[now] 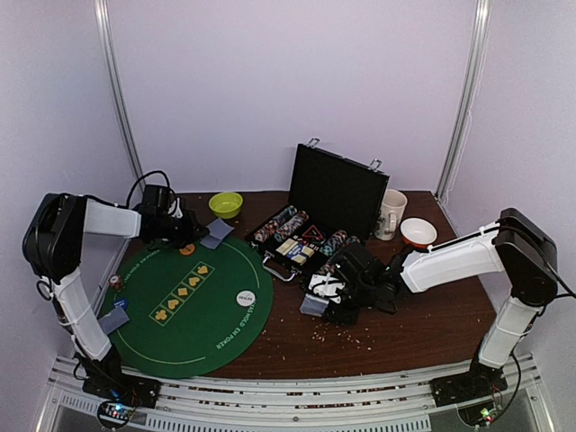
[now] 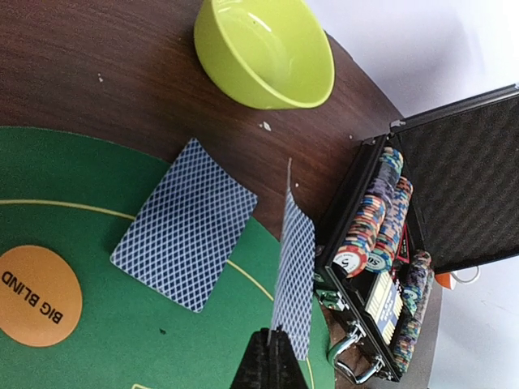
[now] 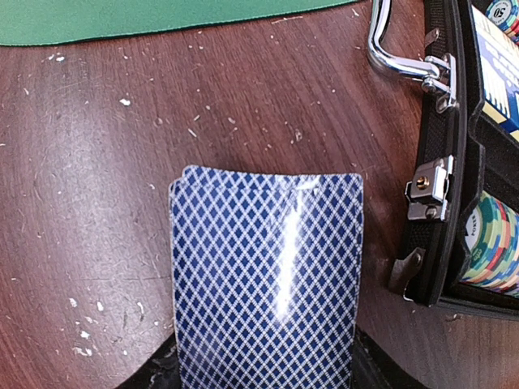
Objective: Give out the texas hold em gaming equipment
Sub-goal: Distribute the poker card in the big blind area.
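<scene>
The left end effector [image 2: 272, 356] pinches one card [image 2: 293, 267] on edge over the green mat [image 2: 65, 174] and should lay it flat by the lying card [image 2: 185, 224], while the right end effector [image 3: 263, 373] grips the deck [image 3: 268, 275] beside the mat.

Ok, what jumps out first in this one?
The open black case, chip rows showing, stands mid-table beside the round green mat. The left gripper pinches a single card edge-on over the mat's far edge; the right gripper holds a deck beside the case.
</scene>
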You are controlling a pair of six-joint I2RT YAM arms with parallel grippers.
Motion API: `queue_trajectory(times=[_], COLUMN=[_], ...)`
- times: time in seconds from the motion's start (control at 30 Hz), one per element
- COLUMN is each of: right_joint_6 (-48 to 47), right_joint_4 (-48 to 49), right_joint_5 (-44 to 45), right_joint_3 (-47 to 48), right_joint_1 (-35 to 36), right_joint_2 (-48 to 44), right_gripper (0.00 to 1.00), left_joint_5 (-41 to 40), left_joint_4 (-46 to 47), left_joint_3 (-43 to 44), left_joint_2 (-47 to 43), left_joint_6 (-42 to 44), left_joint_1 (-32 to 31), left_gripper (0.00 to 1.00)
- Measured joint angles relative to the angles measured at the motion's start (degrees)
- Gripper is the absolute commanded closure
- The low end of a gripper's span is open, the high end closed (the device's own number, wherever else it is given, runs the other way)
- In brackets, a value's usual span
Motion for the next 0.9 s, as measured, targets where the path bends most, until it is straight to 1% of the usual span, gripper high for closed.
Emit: queue_trajectory(times=[0.23, 0.47, 0.57, 0.6, 0.67, 0.8, 0.83, 0.9], right_joint_6=[0.0, 0.0, 0.0, 0.0, 0.0, 0.0, 0.0, 0.0], right_joint_4=[-0.1, -0.1, -0.1, -0.1, -0.1, -0.1, -0.1, -0.1], right_joint_5=[0.0, -0.1, -0.1, -0.1, -0.1, -0.2, -0.2, -0.2], right_joint_3=[0.0, 0.0, 0.0, 0.0, 0.0, 0.0, 0.0, 0.0], right_joint_1=[0.0, 0.0, 0.0, 0.0, 0.0, 0.0, 0.0, 0.0], right_joint_2=[0.0, 0.0, 0.0, 0.0, 0.0, 0.0, 0.0, 0.0], right_gripper=[0.41, 0.41, 0.41, 0.41, 0.41, 0.41, 0.41, 0.41], left_joint_5=[-0.2, -0.2, -0.1, 0.0, 0.0, -0.2, -0.2, -0.5], left_joint_4=[-3.5, -6.6, -7.8, -8.0, -8.3, -10.4, -11.0, -11.9], left_joint_3=[5.7, 6.8, 8.6, 9.1, 9.4, 10.0, 10.3, 11.1], left_joint_2=[5.6, 8.3, 9.7, 10.2, 10.7, 10.8, 10.8, 10.8], left_joint_6=[0.2, 1.2, 2.0, 2.3, 3.0, 4.4, 4.7, 5.1], left_joint_1=[0.4, 0.6, 0.7, 0.8, 0.9, 1.0, 1.0, 1.0], left_gripper=[1.0, 1.0, 1.0, 0.98, 0.85, 0.67, 0.64, 0.62])
